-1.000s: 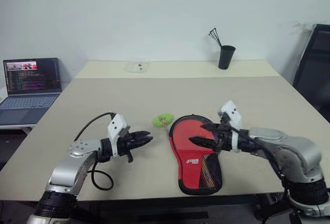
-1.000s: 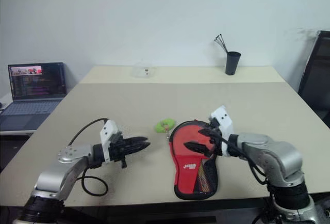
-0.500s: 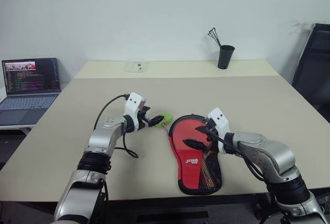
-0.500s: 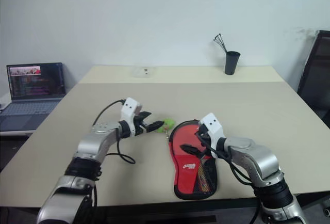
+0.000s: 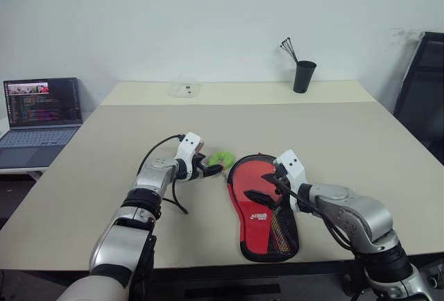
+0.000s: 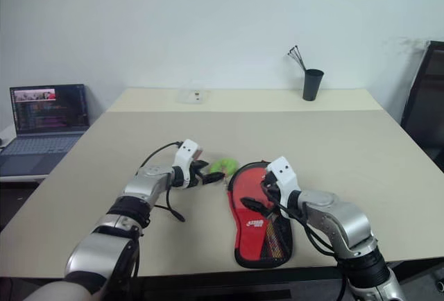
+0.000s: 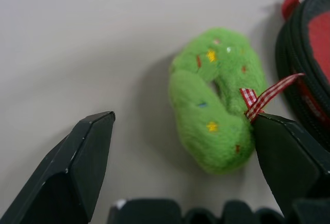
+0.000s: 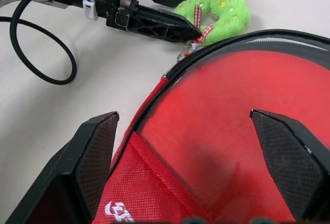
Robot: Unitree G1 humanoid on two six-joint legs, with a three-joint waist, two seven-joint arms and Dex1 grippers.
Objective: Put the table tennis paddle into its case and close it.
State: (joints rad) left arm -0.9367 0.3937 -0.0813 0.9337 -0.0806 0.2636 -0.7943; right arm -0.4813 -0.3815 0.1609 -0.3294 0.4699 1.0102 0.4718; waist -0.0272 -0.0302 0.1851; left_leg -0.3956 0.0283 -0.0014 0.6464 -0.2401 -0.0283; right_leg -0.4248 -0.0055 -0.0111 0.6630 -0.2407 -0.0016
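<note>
The case (image 5: 244,176) lies flat near the table's front edge, red face up with a white logo, mesh and a black zip edge (image 8: 170,74). I cannot make out the table tennis paddle; it is hidden. A green plush ring (image 5: 222,158) with a checked ribbon (image 7: 265,96) lies against the case's rounded end. My left gripper (image 5: 210,169) is open, one finger on each side of the plush ring (image 7: 196,110). My right gripper (image 5: 267,184) is open and hovers just over the case's round red part (image 8: 206,90), holding nothing.
A laptop (image 5: 41,110) stands on a side table at the far left. At the back are a black cup with sticks (image 5: 304,75) and a small clear box (image 5: 184,90). A black chair (image 5: 423,100) is at the right. A black cable (image 8: 31,53) loops by my left wrist.
My left arm reached forward and to the right up to the green plush ring, and its gripper went from shut to open. The right gripper drifted slightly left over the case.
</note>
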